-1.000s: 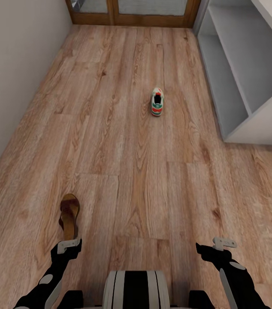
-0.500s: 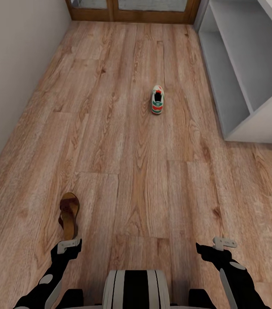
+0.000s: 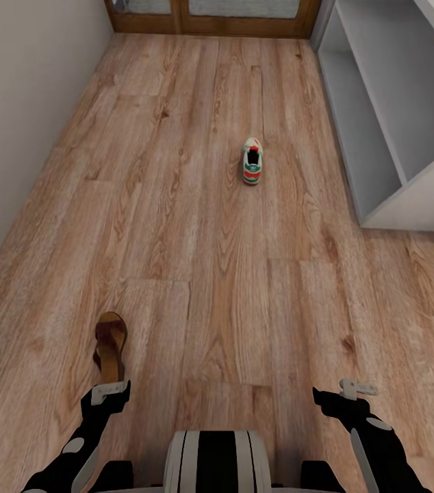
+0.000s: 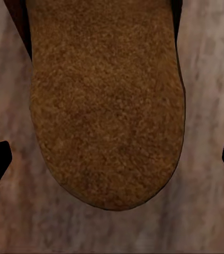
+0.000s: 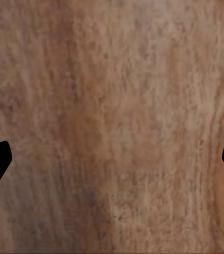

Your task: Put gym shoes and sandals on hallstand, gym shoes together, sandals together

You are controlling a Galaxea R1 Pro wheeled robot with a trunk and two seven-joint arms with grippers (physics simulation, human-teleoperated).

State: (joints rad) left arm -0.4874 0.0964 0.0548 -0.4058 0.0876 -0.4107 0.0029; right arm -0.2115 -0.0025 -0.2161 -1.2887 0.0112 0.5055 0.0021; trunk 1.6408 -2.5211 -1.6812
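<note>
While both shoes I can see lie on the corridor floor [image 3: 196, 274], I judge nothing racked yet. One sandal [image 3: 110, 346], flat dark-brown leather with a grainy tan footbed, sits just ahead of my left gripper [image 3: 110, 392], fingers spread and empty. One gym shoe [image 3: 251, 161] lies mid-corridor near the smooth white hallstand [image 3: 381, 137]. My right gripper [image 3: 346, 392] hangs released over bare wood-grain planks.

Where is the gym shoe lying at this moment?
In the head view the gym shoe lies on the corridor floor ahead of the robot, slightly right of centre, apart from the white hallstand on its right and far beyond the sandal.
</note>
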